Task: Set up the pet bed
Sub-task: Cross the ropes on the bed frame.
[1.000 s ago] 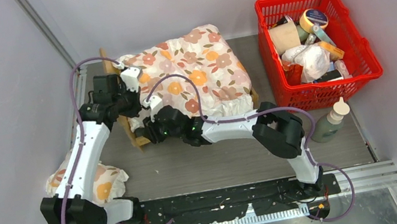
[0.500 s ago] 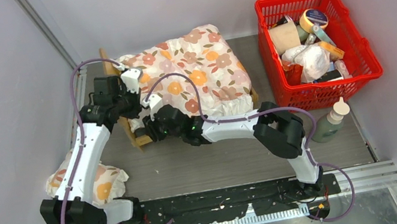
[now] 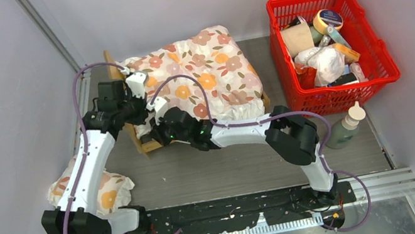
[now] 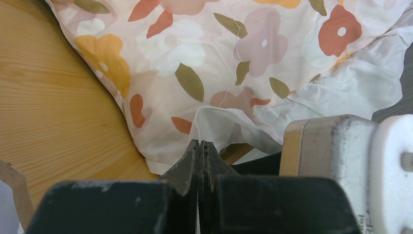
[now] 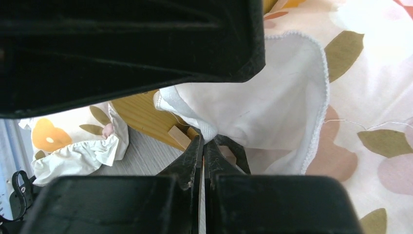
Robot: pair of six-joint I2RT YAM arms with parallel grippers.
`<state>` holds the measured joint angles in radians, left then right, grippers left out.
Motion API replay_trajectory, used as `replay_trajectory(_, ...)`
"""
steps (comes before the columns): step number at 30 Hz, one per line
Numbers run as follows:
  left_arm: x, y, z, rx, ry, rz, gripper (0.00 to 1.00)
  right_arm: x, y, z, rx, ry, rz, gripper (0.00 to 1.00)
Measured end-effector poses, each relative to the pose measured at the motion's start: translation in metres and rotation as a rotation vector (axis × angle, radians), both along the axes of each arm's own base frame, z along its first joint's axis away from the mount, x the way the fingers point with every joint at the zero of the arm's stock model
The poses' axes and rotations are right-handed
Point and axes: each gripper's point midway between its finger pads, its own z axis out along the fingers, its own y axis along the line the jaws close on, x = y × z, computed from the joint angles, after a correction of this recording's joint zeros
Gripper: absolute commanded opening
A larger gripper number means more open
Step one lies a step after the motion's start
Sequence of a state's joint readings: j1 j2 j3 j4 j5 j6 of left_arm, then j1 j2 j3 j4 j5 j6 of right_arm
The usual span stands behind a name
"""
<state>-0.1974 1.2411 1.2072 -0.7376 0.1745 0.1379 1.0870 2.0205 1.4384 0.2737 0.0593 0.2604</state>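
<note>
The pet bed (image 3: pixel 145 145) stands left of centre, its light wood frame mostly covered by a white floral cushion (image 3: pixel 205 79). My left gripper (image 3: pixel 144 104) is at the bed's near-left corner. In the left wrist view it (image 4: pixel 200 142) is shut on a white fold of the cushion's edge, beside the wooden headboard (image 4: pixel 48 97). My right gripper (image 3: pixel 155 123) sits just below it. In the right wrist view it (image 5: pixel 203 141) is shut on the cushion's white hem (image 5: pixel 272 107), above a wooden rail (image 5: pixel 141 114). The bed's sleeping surface is hidden.
A red basket (image 3: pixel 371 45) full of items stands at the back right, with a grey-green bottle (image 3: pixel 346 125) in front of it. A second small floral cushion (image 3: pixel 102 188) lies at the near left by the left arm's base.
My right gripper has closed on the cushion's hem. Both wrists have shifted slightly left at the bed's corner.
</note>
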Motion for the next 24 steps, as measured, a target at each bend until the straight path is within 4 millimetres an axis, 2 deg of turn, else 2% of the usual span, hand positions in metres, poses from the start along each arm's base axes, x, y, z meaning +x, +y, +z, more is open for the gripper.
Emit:
replay_trajectory(16,-0.005,0.001,-0.004,0.015,-0.002,0.009,0.0,-0.007,-0.001,-0.016,-0.065,-0.024,0.045,0.05)
replay_trajectory(24,-0.025,-0.001,-0.016,-0.023,-0.012,0.029,0.0,-0.014,0.0,-0.023,-0.018,-0.099,0.104,0.05)
